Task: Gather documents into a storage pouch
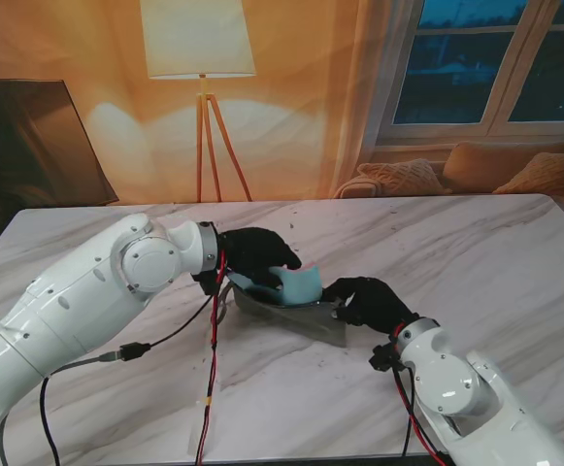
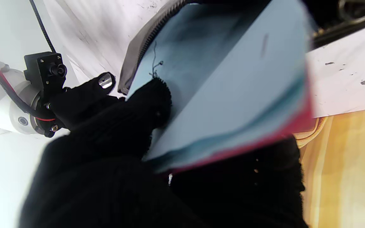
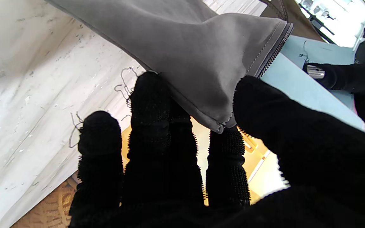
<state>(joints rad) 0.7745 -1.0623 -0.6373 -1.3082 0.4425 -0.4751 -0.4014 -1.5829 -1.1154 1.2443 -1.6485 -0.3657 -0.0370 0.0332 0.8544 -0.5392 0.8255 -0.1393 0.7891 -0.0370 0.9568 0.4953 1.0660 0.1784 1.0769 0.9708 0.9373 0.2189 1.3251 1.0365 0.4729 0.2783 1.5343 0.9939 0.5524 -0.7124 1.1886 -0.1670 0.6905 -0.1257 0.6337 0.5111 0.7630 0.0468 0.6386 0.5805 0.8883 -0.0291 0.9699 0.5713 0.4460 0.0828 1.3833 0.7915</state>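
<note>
Left hand [image 1: 257, 254] is pinching a light-blue document stack [image 1: 296, 284], its lower part hiding inside the grey zip pouch [image 1: 296, 316] mid-table. Right hand [image 1: 374, 301] is gripping the pouch corner, thumb over, fingers under. The left wrist view is showing a red sheet [image 2: 265, 142] under the blue ones [image 2: 233, 82]. The right wrist view is showing the zipper teeth [image 3: 272, 57].
</note>
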